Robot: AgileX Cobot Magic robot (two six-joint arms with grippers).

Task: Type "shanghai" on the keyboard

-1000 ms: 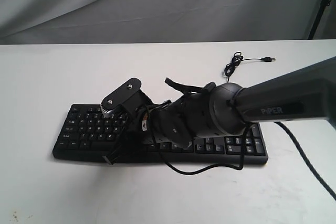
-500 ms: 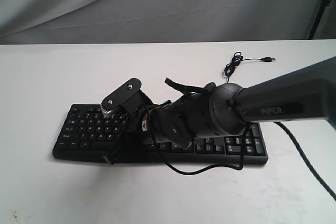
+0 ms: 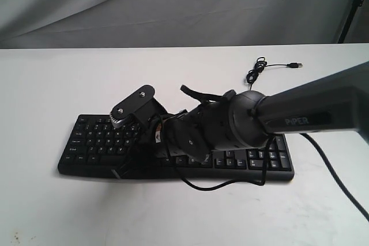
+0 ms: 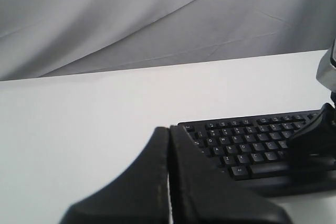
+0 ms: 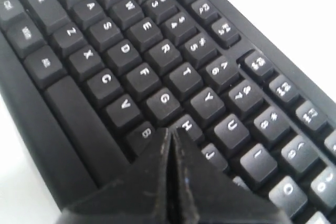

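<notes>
The black keyboard [image 3: 92, 136] lies across the middle of the white table [image 3: 52, 211], its centre hidden under my right arm [image 3: 300, 113]. My right gripper [image 3: 122, 169] reaches leftward over the letter keys and is shut with nothing held. In the right wrist view its tip [image 5: 170, 130] hangs at the near edge of the H key [image 5: 187, 124], between B and H. My left gripper [image 4: 169, 128] is shut and empty, standing off the keyboard's [image 4: 252, 140] Esc end over bare table. It does not show in the exterior view.
The keyboard's thin USB cable [image 3: 256, 73] lies coiled behind it, its plug [image 3: 295, 65] to the right. A black arm cable [image 3: 225, 185] loops over the keyboard's front edge. Grey cloth [image 3: 184, 4] hangs behind the table; a dark stand [image 3: 351, 4] is at the back right.
The right gripper's tip has stayed in place over the keyboard. The right wrist has not visibly moved.
</notes>
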